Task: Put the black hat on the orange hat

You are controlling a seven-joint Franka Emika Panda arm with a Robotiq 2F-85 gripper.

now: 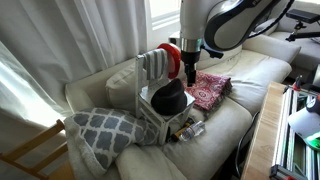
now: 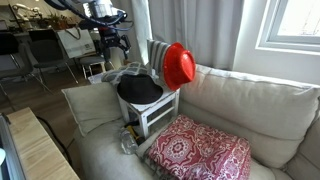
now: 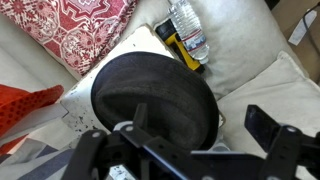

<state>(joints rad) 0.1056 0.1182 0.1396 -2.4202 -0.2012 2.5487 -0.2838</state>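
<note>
Presently: black hat point(image 3: 150, 100) resting crown-up on the white chair point(image 2: 160, 112) directly beneath the hand point(image 3: 185, 148), which is spread apart and empty, seemingly poised to descend and grasp; orange hat point(image 2: 180, 65) propped on edge just beside the hand, apparently awaiting cover.

In the wrist view the orange hat point(image 3: 25, 105) is cut off at the left edge, the bottle point(image 3: 188, 28) at the top, and the black hat point(image 3: 150, 100) hides most of the chair seat point(image 3: 78, 100).

Black hat point(image 2: 139, 89) sitting crown up, brim flat, on white chair point(image 2: 160, 116). Orange hat point(image 2: 179, 65) standing on edge just beside, higher up.
</note>
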